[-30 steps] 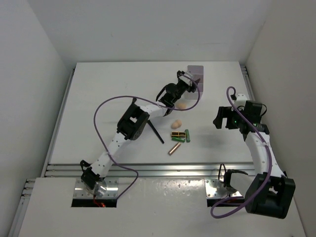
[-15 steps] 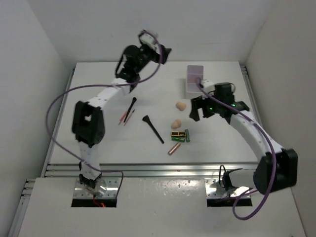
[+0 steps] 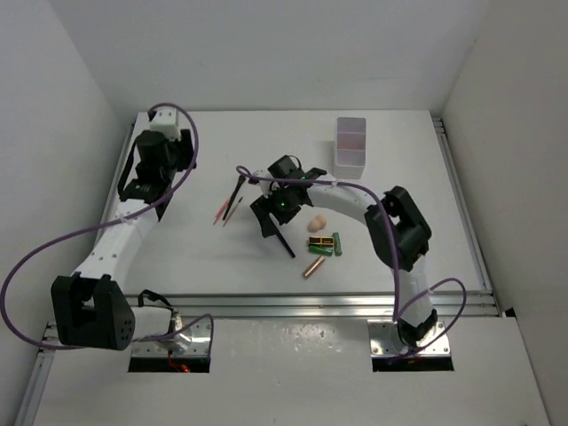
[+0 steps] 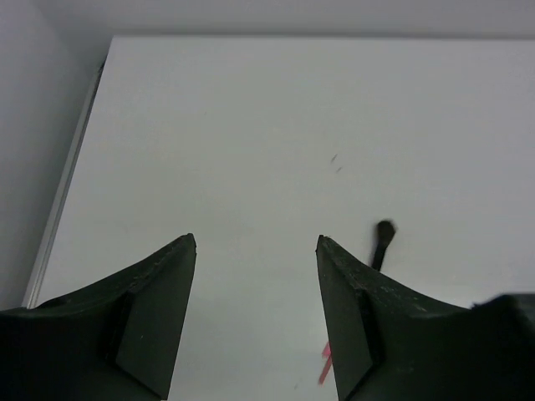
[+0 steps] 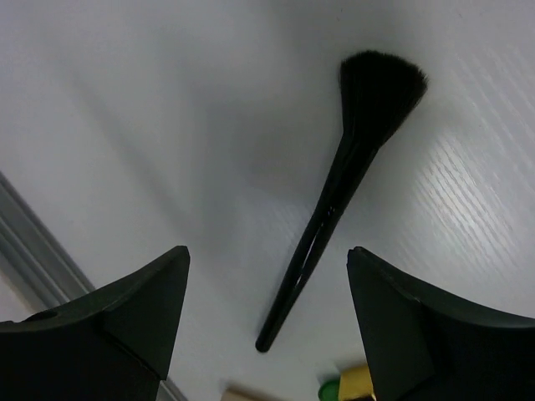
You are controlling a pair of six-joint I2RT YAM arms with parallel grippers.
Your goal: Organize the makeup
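My right gripper (image 3: 269,211) is open and empty, low over the head end of a thin black brush (image 3: 280,238). In the right wrist view the brush (image 5: 334,200) lies on the table between the open jaws of the right gripper (image 5: 267,251). A second black brush (image 3: 238,191) and slim red pencils (image 3: 224,213) lie to the left. One peach sponge (image 3: 317,224), a gold-black tube (image 3: 319,240), a green tube (image 3: 338,242) and a copper tube (image 3: 311,268) lie right of the brush. My left gripper (image 3: 177,155) is open and empty, raised at the rear left. Its view, past the left gripper (image 4: 256,240), shows a brush head (image 4: 384,234) and a pencil (image 4: 324,368).
The white two-compartment box (image 3: 351,142) stands at the back right. The right arm's forearm (image 3: 342,195) stretches across the table's middle. Purple cables (image 3: 53,248) loop off both arms. Metal rails (image 3: 284,306) run along the table's front edge. Walls close in on three sides.
The left arm has swung from the back centre to the rear left, empty. The right arm has swept left across the table and now hangs open over the black brush.
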